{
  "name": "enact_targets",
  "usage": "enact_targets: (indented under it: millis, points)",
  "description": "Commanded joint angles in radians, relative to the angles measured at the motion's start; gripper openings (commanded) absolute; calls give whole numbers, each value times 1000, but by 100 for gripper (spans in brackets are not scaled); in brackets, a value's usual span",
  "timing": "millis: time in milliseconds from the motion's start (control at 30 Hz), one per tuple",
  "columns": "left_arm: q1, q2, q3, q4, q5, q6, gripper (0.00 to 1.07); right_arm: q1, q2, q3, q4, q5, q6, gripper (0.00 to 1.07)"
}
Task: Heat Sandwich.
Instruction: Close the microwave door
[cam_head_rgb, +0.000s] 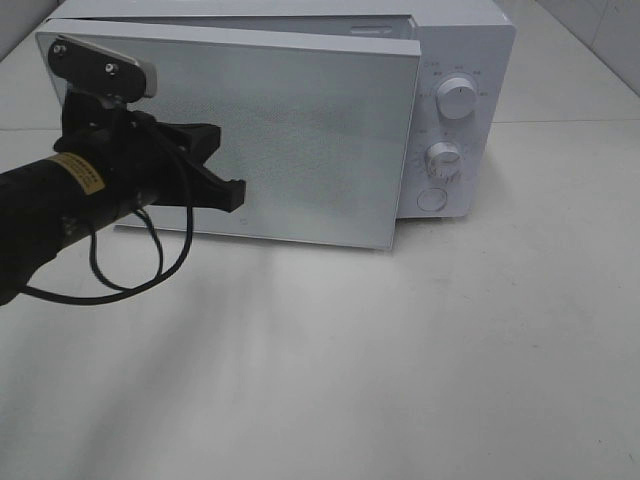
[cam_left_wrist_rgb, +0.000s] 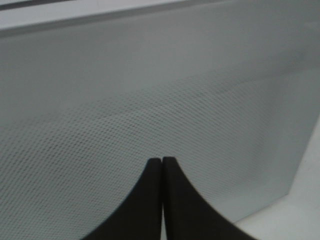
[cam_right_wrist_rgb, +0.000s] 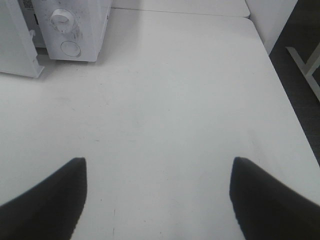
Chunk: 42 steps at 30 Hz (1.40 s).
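White flat worktop (cam_head_rgb: 450, 380), wide and pale. On it, a white box-shaped microwave oven (cam_head_rgb: 470, 40); its grey speckled glass door (cam_head_rgb: 300, 140) stands slightly ajar on the control-panel side. Black left arm (cam_head_rgb: 60, 200) reaches in front of the door, with a black cable (cam_head_rgb: 130, 270) looping beneath. Left pincer (cam_left_wrist_rgb: 162, 161) pressed fully together, tips near the door face; contact unclear. Right pincer (cam_right_wrist_rgb: 157, 165) spread wide over bare worktop, holding nothing. Two white round dials (cam_head_rgb: 457, 100), with a round button (cam_head_rgb: 431, 199) below. Sandwich: cannot tell where, not seen in any view.
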Motion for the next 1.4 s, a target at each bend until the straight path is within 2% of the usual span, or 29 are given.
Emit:
enact_targets:
  millis: [33, 267, 333, 400, 700, 933, 1200, 1267, 1400]
  points:
    - [-34, 27, -69, -31, 35, -2, 0, -10, -26, 3, 0, -4, 8, 76]
    - [-106, 118, -228, -102, 76, 29, 0, -10, -26, 3, 0, -4, 8, 76]
    - [-112, 129, -247, -110, 87, 32, 0, -10, -26, 3, 0, -4, 8, 76]
    - [-135, 164, -307, -130, 109, 54, 0, -10, -26, 3, 0, -4, 8, 76]
    - [-159, 251, -454, -140, 162, 53, 0, -10, -26, 3, 0, -4, 8, 76]
    - [-159, 295, -531, -147, 203, 54, 0, -10, -26, 3, 0, -4, 8, 76]
    - [-154, 334, -576, -173, 212, 55, 0, -10, -26, 3, -1, -4, 8, 76]
    - [-142, 351, -598, -191, 217, 76, 0, -10, -26, 3, -1, -4, 8, 76]
    - [-122, 370, -635, -204, 234, 80, 0, -10, -26, 2, -1, -4, 8, 76]
